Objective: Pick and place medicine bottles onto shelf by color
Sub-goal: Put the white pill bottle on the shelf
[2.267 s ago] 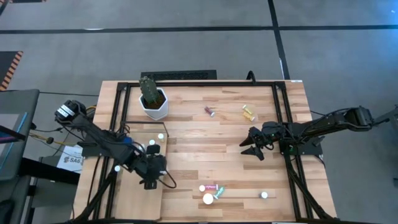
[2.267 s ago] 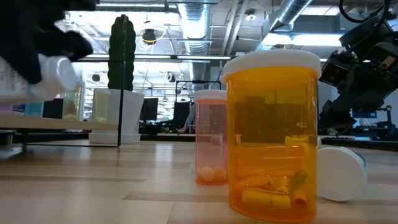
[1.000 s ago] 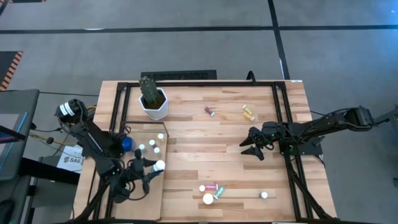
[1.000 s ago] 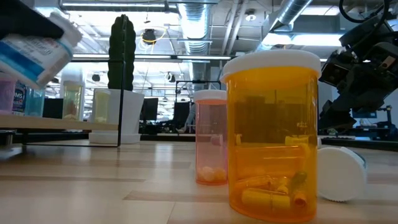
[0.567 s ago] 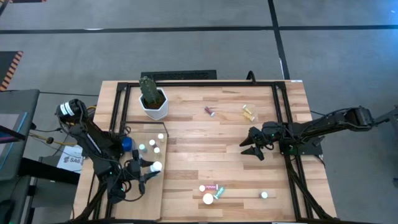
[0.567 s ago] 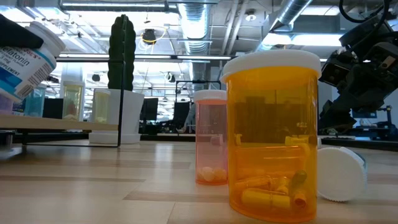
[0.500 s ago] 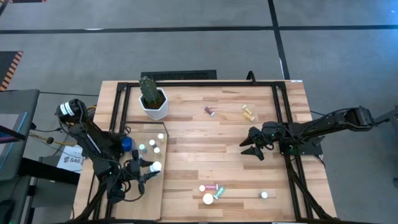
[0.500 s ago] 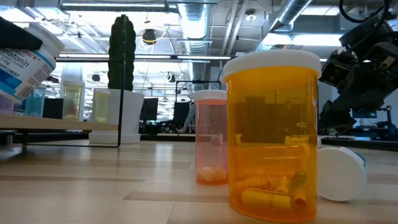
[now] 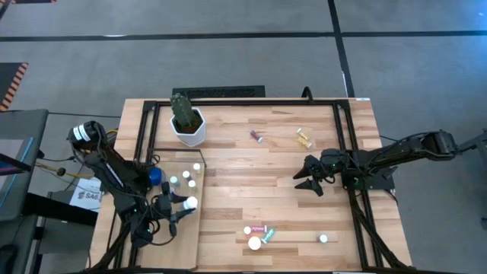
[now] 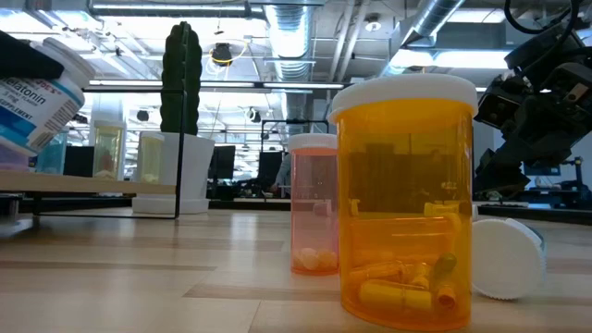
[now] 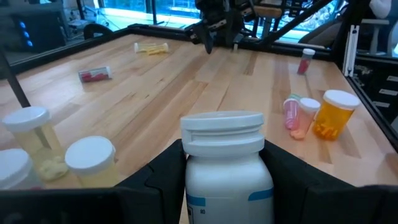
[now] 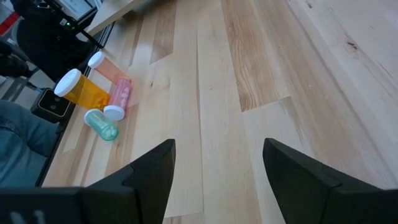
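Note:
My left gripper [image 9: 181,205] is shut on a white medicine bottle [image 11: 227,168] with a blue label, above the shelf [image 9: 171,240], a pale board at the table's near left. In the low view the bottle [image 10: 37,92] hangs tilted, clear of the shelf [image 10: 88,188]. Several capped bottles [image 9: 188,176] stand upright on the shelf's far part. Loose bottles lie on the table: a pink one [image 9: 257,136], a yellow one [image 9: 304,138] and a cluster [image 9: 259,234] near the front edge. My right gripper [image 9: 308,180] waits open at the right, nothing between its fingers [image 12: 149,171]. My left gripper pinches the white bottle's body [image 11: 194,186], just below the cap [image 11: 222,132], between its two fingers [image 11: 155,180]. The fingers come nearly level from the table's left. The bottle is lifted clear of the shelf, tilted with its cap up and toward the table's right.
A white hexagonal pot with a cactus [image 9: 187,122] stands just beyond the shelf's far end. A black frame [image 9: 243,102] rims the table. In the low view an amber bottle [image 10: 402,203], a pink bottle [image 10: 314,203] and a lying white-capped bottle [image 10: 507,257] stand close by.
My left gripper has carried the white bottle a little toward the table's left edge and up. The bottle stays tilted and clear of the shelf. The grip has not changed.

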Controlling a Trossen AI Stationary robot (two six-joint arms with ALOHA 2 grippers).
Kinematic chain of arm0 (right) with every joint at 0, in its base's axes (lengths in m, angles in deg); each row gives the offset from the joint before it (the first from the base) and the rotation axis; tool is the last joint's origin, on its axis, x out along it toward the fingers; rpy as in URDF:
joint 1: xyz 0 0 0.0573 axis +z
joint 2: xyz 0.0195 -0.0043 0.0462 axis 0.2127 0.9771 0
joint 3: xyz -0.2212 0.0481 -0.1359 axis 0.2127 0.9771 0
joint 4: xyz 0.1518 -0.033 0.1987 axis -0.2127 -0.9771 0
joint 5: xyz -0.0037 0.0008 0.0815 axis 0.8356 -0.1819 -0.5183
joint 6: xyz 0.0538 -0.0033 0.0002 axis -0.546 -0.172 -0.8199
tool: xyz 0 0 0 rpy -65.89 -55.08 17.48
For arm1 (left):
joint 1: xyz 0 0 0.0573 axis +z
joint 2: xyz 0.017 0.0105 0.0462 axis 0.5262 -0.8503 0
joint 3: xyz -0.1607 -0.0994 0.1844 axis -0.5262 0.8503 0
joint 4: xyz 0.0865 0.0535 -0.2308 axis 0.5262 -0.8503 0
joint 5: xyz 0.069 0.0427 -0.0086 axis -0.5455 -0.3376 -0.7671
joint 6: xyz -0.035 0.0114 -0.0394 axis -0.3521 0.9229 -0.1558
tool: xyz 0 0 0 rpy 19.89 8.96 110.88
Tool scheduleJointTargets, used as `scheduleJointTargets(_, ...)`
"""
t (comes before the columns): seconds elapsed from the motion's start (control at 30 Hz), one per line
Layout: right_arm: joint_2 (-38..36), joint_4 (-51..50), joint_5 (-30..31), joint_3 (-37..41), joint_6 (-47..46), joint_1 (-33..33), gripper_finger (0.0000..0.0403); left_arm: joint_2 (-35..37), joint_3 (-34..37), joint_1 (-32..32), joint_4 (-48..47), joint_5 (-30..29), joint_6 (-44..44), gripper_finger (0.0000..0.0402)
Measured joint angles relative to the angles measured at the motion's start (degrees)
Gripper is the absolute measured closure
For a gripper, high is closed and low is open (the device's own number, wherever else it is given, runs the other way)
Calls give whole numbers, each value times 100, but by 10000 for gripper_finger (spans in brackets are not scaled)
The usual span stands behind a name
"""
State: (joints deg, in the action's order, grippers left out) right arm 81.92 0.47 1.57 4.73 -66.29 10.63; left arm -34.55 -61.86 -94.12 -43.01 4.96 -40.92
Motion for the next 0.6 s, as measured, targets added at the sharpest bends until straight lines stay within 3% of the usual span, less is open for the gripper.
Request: scheduleJointTargets(0.6, 0, 0, 0, 0, 0, 0, 138, -6, 0, 230, 11, 391, 204, 250)
